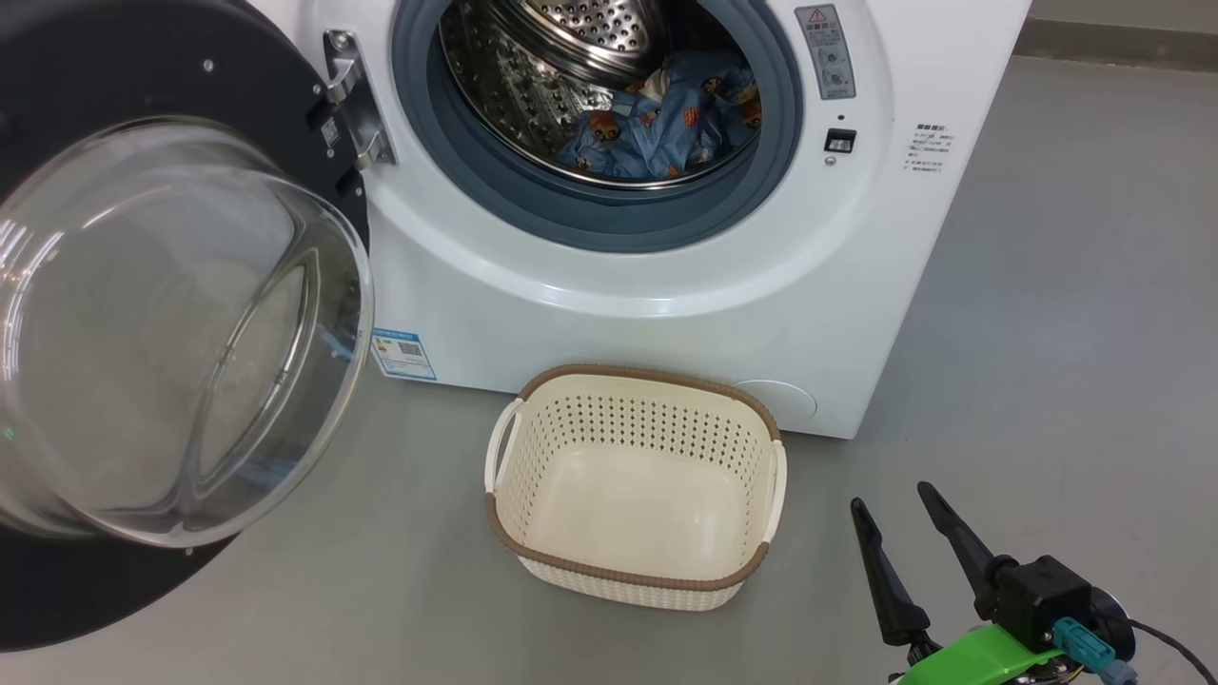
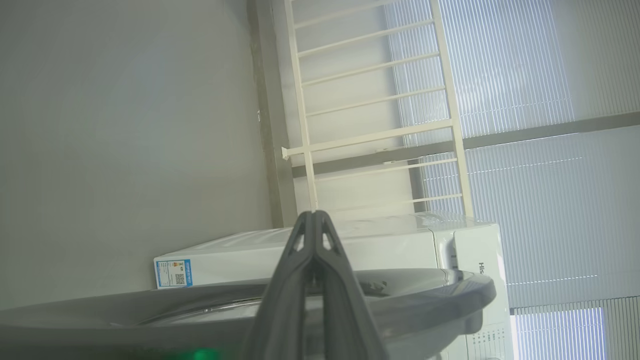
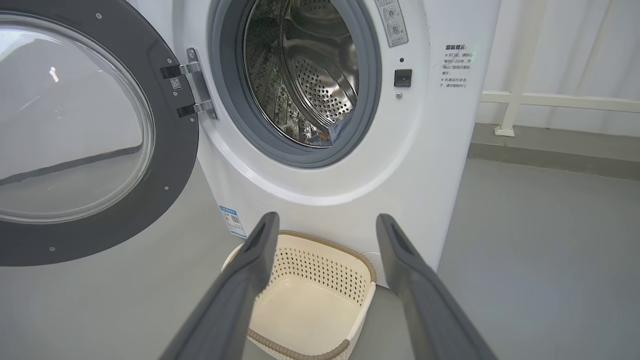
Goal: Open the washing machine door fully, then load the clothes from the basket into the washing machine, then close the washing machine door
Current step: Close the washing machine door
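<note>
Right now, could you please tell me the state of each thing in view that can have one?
door: open, standing wide on its hinge.
clothes: lying inside the washing machine.
basket: upright on the floor, empty.
left tool: shut, holding nothing.
right tool: open, empty, to the right of the basket.

One washing machine (image 3: 350, 190), white, front-loading. Its washing machine door (image 3: 170, 165) is swung wide to the left on a metal hinge (image 3: 197, 82). Steel drum (image 3: 320, 85) exposed, with a scrap of blue clothes (image 3: 337, 132) at its lower lip. One cream basket (image 3: 325, 267) on the grey floor (image 3: 540, 250), just before the machine. Right gripper (image 3: 327, 218), fingers spread wide, framing the basket.
</note>
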### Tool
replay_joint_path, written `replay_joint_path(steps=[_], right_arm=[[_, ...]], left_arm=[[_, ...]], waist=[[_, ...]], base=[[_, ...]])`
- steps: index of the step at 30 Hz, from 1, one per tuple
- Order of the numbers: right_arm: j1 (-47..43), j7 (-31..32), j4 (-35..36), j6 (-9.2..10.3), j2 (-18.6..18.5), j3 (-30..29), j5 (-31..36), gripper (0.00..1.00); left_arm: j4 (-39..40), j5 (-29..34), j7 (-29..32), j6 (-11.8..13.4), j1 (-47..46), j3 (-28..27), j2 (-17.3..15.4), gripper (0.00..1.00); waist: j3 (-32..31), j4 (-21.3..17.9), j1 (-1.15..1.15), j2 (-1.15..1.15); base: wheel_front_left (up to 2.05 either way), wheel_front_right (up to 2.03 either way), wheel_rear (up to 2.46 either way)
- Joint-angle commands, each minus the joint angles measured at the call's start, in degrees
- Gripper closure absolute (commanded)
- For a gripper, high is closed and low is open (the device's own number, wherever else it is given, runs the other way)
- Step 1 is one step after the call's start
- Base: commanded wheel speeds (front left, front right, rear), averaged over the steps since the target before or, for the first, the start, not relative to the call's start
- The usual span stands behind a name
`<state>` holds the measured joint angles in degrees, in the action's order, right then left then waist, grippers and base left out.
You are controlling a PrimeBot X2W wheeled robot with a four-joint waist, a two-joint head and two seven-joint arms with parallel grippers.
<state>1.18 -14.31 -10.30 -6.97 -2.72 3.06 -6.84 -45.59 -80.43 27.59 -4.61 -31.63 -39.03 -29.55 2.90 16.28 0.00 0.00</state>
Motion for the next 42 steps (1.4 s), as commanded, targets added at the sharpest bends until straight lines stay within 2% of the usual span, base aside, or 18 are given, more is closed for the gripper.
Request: replay_joint_path(steps=[1,6,13,17,27,36,42], right_arm=[[1.04,-0.69,1.1,-0.52,-0.16,1.72,-0.49,0.0],[1.09,-0.69,0.69,-0.52,-0.16,2.32,-0.94,0.0],[1.18,-0.69,0.27,-0.52,-0.16,2.53,-1.19,0.0],[0.96,-0.69,-0.02,-0.52,-0.16,2.36,-1.76,0.0],[0.85,-0.69,-0.12,-0.52,-0.16,2.48,-2.35,0.0],[0.35,-0.69,-0.77,-0.52,-0.16,3.45,-3.7,0.0],[0.25,-0.69,-1.08,-0.52,-0.16,3.19,-4.48,0.0]], left_arm=[[1.57,0.03,0.77,0.43,0.79,-0.37,-3.17,1.0],[1.8,0.09,1.79,1.4,2.44,-0.04,-1.97,1.0],[3.36,-1.28,4.54,1.11,4.05,-0.26,-0.7,1.0],[5.29,-2.27,9.29,0.92,5.73,0.74,-0.19,1.0],[13.25,-9.18,22.82,1.71,8.6,1.34,3.21,1.0],[23.73,-14.77,34.69,6.05,14.41,2.82,6.87,1.0],[33.15,-18.2,39.98,8.29,18.11,4.05,10.8,1.0]], waist=[[-0.06,0.01,0.0,0.0],[-0.28,-0.13,0.0,0.0],[-0.34,-0.5,0.0,0.0],[-0.27,-0.46,0.0,0.0],[-0.15,0.35,0.0,0.0],[-0.5,0.85,0.0,0.0],[-0.48,0.83,0.0,0.0]], base=[[0.0,0.0,0.0],[0.0,0.0,0.0],[0.0,0.0,0.0],[0.0,0.0,0.0],[0.0,0.0,0.0],[0.0,0.0,0.0],[0.0,0.0,0.0]])
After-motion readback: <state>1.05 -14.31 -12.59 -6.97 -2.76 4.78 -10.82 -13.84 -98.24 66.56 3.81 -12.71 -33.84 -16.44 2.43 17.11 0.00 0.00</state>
